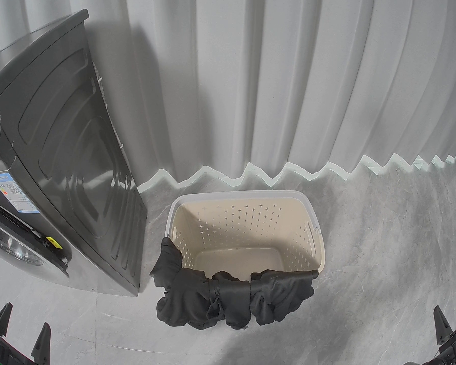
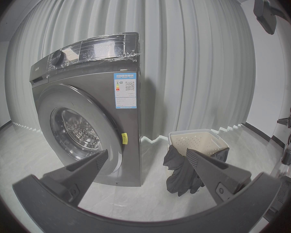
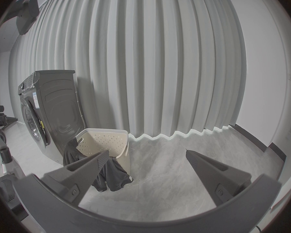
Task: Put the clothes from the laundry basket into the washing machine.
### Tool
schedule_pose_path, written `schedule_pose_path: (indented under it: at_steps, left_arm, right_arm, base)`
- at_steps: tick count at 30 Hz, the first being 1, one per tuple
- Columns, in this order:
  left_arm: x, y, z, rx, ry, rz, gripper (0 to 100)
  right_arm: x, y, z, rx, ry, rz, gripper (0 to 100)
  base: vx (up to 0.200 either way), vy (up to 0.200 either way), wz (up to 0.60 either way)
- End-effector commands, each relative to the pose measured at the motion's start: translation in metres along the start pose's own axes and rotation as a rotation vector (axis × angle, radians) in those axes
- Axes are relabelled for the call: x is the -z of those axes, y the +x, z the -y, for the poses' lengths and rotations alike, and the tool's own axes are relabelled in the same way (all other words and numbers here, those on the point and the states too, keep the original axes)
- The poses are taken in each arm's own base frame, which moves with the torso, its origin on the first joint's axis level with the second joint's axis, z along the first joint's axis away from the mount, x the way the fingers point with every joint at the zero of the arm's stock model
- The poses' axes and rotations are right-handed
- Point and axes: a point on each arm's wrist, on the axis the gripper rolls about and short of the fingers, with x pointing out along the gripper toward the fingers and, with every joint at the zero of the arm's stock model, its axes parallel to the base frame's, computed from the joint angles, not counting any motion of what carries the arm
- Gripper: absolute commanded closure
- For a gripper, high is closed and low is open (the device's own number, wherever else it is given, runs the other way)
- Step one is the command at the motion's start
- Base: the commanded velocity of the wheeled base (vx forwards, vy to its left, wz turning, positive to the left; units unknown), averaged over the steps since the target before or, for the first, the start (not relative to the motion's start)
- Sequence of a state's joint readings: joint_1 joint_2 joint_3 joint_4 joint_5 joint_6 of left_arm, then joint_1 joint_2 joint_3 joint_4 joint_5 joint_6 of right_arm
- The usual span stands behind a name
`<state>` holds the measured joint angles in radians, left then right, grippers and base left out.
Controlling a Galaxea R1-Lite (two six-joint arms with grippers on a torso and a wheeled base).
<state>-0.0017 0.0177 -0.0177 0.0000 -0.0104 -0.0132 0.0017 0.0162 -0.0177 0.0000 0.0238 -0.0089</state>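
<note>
A cream laundry basket (image 1: pixel 309 214) (image 2: pixel 213 139) (image 3: pixel 119 135) stands on the floor before the curtain. A dark grey garment (image 1: pixel 223 295) (image 2: pixel 181 175) (image 3: pixel 114 175) hangs over its near rim, spilling down the outside; the basket's inside looks bare. The grey washing machine (image 1: pixel 66 168) (image 2: pixel 97 114) (image 3: pixel 51 110) stands to the basket's left, its round door (image 2: pixel 77 130) ajar. My left gripper (image 1: pixel 21 325) (image 2: pixel 147 157) is open at the lower left, well short of the basket. My right gripper (image 1: pixel 453 310) (image 3: pixel 147 157) is open at the lower right, also apart from it.
A pleated white curtain (image 1: pixel 268 67) hangs behind the basket and machine. Grey marble-look floor (image 1: pixel 390 259) spreads open to the basket's right and in front. A narrow gap separates the machine's side from the basket.
</note>
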Motion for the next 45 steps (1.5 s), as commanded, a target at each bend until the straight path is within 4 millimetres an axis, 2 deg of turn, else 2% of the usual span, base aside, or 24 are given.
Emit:
schedule_pose_path:
  at_steps: [1,6,15,21,27,36,45]
  left_arm:
    - [0.0053,0.0001,-0.0001,0.000,0.001,-0.002,0]
    - [0.0053,0.0001,-0.0001,-0.001,-0.002,-0.002,0]
    - [0.0053,0.0001,-0.0001,-0.001,-0.002,-0.002,0]
    - [0.0048,0.0000,-0.0001,-0.001,-0.004,0.000,0]
    - [0.0053,0.0001,-0.0001,-0.001,-0.004,-0.002,0]
    - [0.0053,0.0001,-0.0001,-0.001,-0.004,-0.002,0]
    - [0.0053,0.0001,-0.0001,-0.001,-0.004,-0.002,0]
  right_arm:
    - [0.0053,0.0001,-0.0001,-0.001,0.000,-0.001,0]
    - [0.0053,0.0001,-0.0001,-0.001,0.000,-0.001,0]
    - [0.0053,0.0001,-0.0001,-0.001,0.000,-0.001,0]
    - [0.0053,0.0001,-0.0001,-0.001,0.000,-0.001,0]
    - [0.0053,0.0001,-0.0001,-0.001,0.000,-0.001,0]
    - [0.0053,0.0001,-0.0001,-0.001,0.000,-0.001,0]
    - [0.0053,0.0001,-0.0001,-0.001,0.000,-0.001,0]
  base:
    - [0.000,0.000,0.00]
    - [0.000,0.000,0.00]
    - [0.200,0.000,0.00]
    - [0.000,0.000,0.00]
    - [0.200,0.000,0.00]
    - [0.000,0.000,0.00]
    - [0.000,-0.200,0.00]
